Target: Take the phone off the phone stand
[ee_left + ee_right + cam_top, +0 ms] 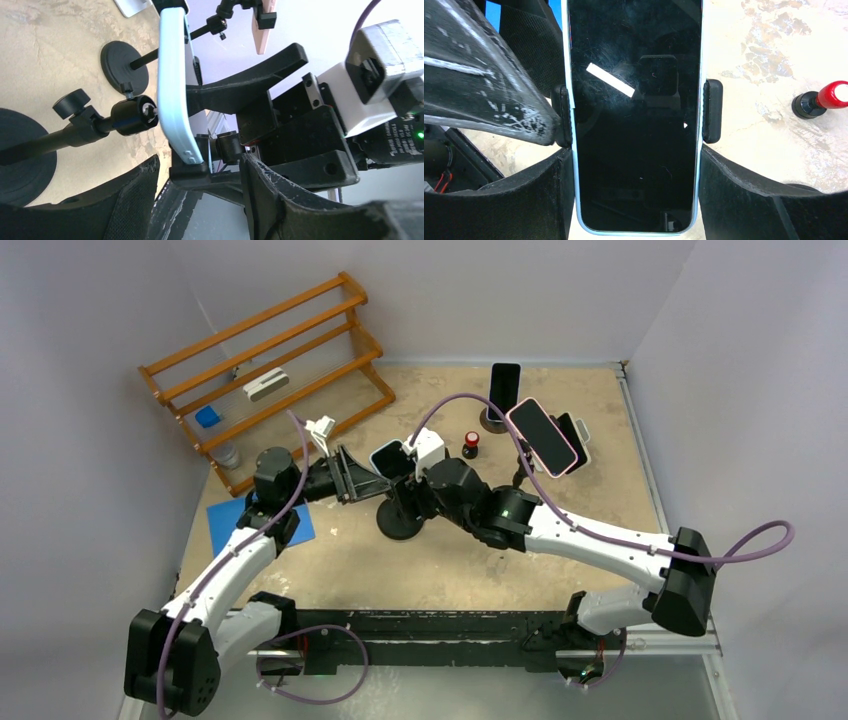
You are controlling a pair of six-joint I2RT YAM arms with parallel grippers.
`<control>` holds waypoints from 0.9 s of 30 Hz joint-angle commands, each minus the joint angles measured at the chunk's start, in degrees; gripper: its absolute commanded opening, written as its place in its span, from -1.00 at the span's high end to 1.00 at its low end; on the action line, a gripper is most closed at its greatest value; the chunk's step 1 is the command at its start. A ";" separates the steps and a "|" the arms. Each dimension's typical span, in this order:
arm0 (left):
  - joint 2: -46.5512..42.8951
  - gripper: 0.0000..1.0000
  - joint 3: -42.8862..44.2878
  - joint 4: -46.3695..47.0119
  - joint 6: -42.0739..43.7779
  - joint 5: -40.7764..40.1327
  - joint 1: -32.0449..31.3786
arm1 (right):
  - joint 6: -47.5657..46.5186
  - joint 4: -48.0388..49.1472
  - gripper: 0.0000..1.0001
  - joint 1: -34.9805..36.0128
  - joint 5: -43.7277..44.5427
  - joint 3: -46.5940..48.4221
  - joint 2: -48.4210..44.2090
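Note:
The phone (390, 457) has a black screen and a light blue case. It sits in the clamp of a black phone stand (400, 525) at the table's middle. In the right wrist view the phone (636, 125) fills the frame, with the stand's side clamps (712, 110) against its edges. My right gripper (634, 160) is shut on the phone's lower end, one finger against each side of the case. In the left wrist view the phone (172, 85) shows edge-on. My left gripper (200, 165) is open, its fingers straddling the stand's clamp (187, 170) with gaps on both sides.
Two more stands hold a pink-cased phone (542, 436) and a black phone (505, 388) at the back right. A small red-capped bottle (470, 445) stands between them and my grippers. A wooden rack (270, 370) is at the back left, and a blue mat (228, 520) lies below it.

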 commanded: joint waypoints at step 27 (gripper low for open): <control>0.35 1.00 -1.47 1.76 2.65 1.06 -1.56 | 2.54 -0.57 1.00 -1.53 6.55 0.60 -0.62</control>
